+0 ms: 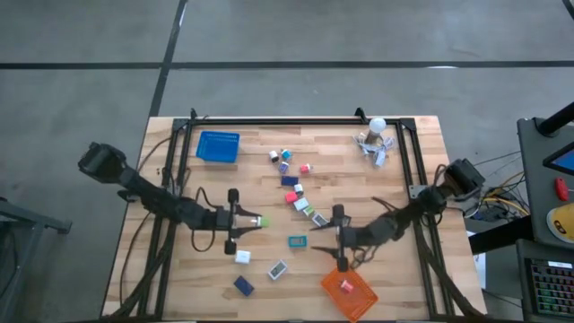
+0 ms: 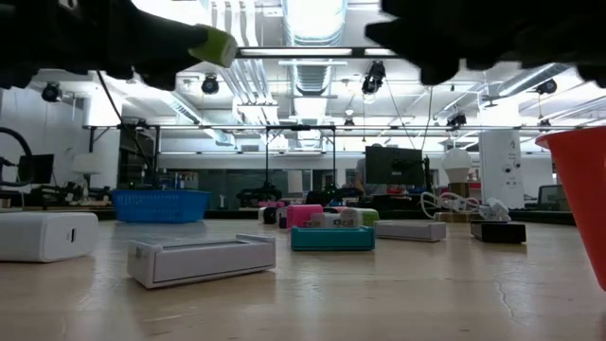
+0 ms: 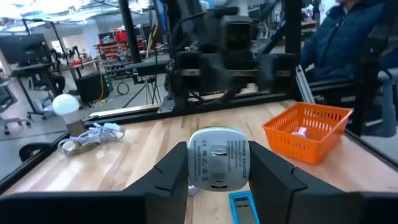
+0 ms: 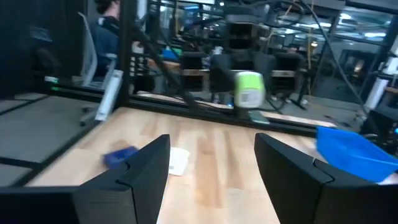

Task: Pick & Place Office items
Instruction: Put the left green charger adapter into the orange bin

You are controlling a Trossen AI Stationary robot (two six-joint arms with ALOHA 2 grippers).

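Small office items lie scattered on the wooden table [image 1: 179,269]: a teal box [image 1: 297,240], a white flat box [image 1: 277,268], a white block [image 1: 242,257], a blue block [image 1: 243,285], and a loose line of several others [image 1: 296,191]. My left gripper [image 1: 256,220] is left of centre, pointing level toward the table's right, shut on a white block with a green edge [image 3: 217,163]. My right gripper [image 1: 316,239] faces it from the right, open with nothing between its fingers [image 4: 211,155]. My left gripper pinches the white-and-green block by its two opposite sides [image 3: 191,168] between its two fingers. The fingers come level from the table's left. The block [image 2: 216,45] stands upright between them, its labelled face toward the wrist, lifted well clear of the table.
An orange mesh basket [image 1: 348,292] with a pink item inside sits near the front edge, right of centre. A blue basket [image 1: 218,146] stands at the far left. A white bulb on a base with a white cable around it lies at the far right. A black frame rims the table.
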